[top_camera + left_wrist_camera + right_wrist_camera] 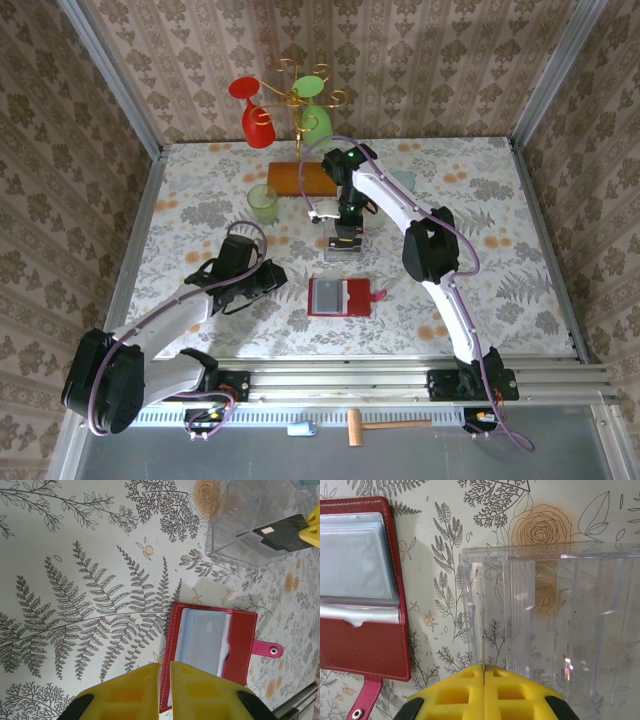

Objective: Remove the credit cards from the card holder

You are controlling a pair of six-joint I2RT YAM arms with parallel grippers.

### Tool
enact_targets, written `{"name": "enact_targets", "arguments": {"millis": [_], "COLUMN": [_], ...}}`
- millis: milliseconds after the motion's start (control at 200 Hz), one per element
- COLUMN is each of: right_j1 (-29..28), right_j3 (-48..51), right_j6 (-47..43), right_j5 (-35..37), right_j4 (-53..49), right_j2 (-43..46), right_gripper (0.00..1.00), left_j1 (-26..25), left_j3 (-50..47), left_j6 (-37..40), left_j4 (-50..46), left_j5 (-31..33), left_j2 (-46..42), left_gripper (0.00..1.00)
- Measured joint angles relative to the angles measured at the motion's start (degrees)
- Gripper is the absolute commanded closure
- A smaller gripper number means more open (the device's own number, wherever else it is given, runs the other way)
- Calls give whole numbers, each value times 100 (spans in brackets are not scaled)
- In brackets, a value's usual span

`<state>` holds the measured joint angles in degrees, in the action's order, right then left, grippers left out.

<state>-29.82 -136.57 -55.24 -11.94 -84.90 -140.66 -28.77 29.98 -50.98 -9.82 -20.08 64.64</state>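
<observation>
The card holder [340, 297] lies open and flat mid-table, a red wallet with greyish sleeves [207, 635] and a snap tab [272, 650]. Whether cards sit in the sleeves I cannot tell. My left gripper [274, 278] hovers by its left edge [165, 672], the jaws a narrow slit apart with nothing between them. My right gripper [345, 218] is shut on a dark credit card [277, 532] over the clear plastic box [343, 248]. In the right wrist view the card [483, 630] shows edge-on, reaching from the closed fingertips [484, 667] into the box [555, 620].
Behind the box are a brown board [302, 179] and a green cup [263, 202]. A gold stand [295, 100] with red and green glasses stands at the back. A small hammer [372, 427] lies beyond the front rail. Patterned walls close in three sides.
</observation>
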Motion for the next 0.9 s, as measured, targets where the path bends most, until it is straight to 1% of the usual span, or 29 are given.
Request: {"name": "enact_targets", "arguments": {"millis": [220, 395, 510, 600, 655, 695, 780, 900], "right_j1": [0, 11, 33, 46, 57, 61, 72, 72], "right_j3": [-179, -212, -225, -236, -260, -286, -315, -321], "right_j6": [17, 57, 107, 146, 144, 160, 173, 245], "right_j5": [-52, -94, -157, -157, -166, -181, -181, -116], "right_j4": [-153, -170, -170, -170, -170, -168, -164, -103], "right_j2": [-238, -271, -271, -271, -271, -271, -271, -271], "right_gripper": [100, 91, 90, 90, 94, 94, 91, 90], "left_j1": [0, 0, 0, 0, 0, 0, 0, 0], "left_j3": [-2, -2, -2, -2, -2, -2, -2, -2], "left_j6": [-2, -2, -2, -2, 0, 0, -2, 0], "left_j4": [2, 0, -2, -2, -2, -2, -2, -4], "left_j5": [0, 0, 0, 0, 0, 0, -2, -2], "left_j2": [24, 24, 24, 24, 24, 24, 28, 55], "left_gripper": [86, 86, 86, 86, 86, 86, 86, 86]}}
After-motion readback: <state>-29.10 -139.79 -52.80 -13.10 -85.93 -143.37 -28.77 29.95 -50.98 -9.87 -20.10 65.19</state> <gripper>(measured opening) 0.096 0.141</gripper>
